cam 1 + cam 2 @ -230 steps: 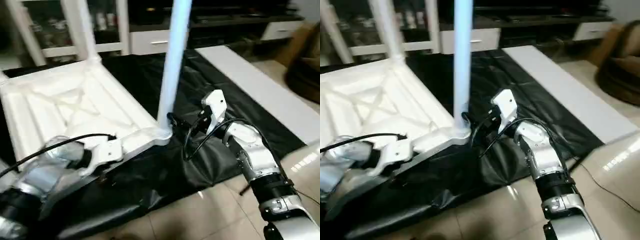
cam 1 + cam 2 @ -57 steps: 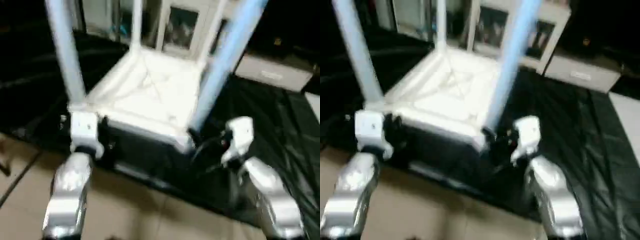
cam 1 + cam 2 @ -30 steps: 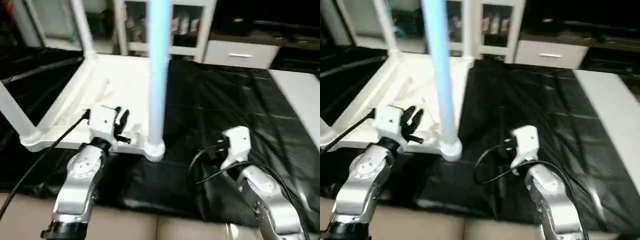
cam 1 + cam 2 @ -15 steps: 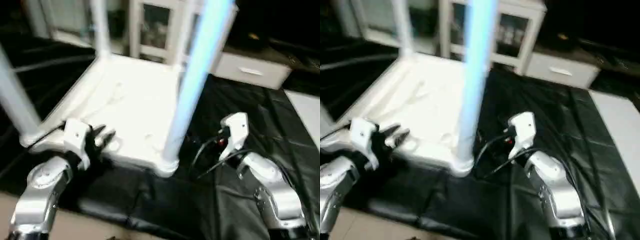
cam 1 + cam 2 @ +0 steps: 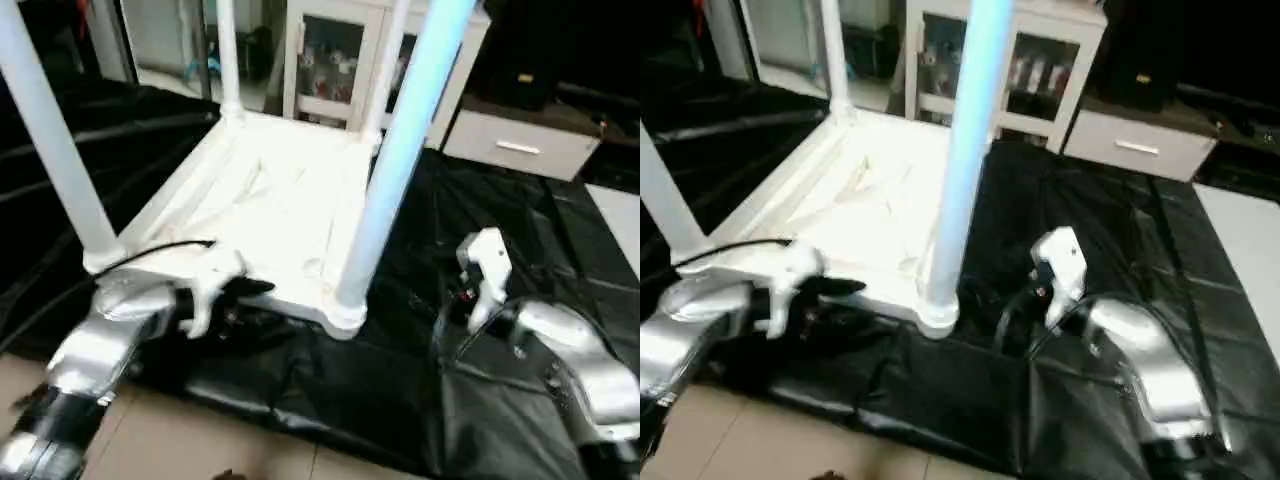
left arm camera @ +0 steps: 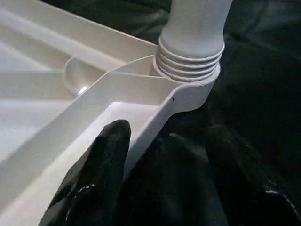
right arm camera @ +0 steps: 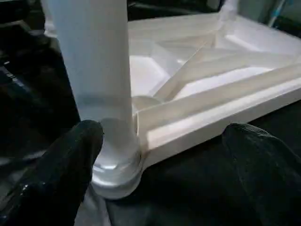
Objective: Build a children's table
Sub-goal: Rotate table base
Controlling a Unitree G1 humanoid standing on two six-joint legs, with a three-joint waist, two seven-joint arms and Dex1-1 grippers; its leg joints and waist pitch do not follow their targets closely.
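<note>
White plastic ribbed tabletop [image 5: 270, 215] lies underside-up on black sheeting [image 5: 480, 300] on a work table. All four white tube legs [image 5: 395, 150] stand in corner sockets. Left claw [image 6: 155, 188] and right claw [image 7: 160, 179] both wide, holding nothing. Remaining, likely: final tightening, flipping upright.

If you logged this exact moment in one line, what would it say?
tabletop: upside down, legs standing | left gripper: open at rim | right gripper: open by near leg
</note>
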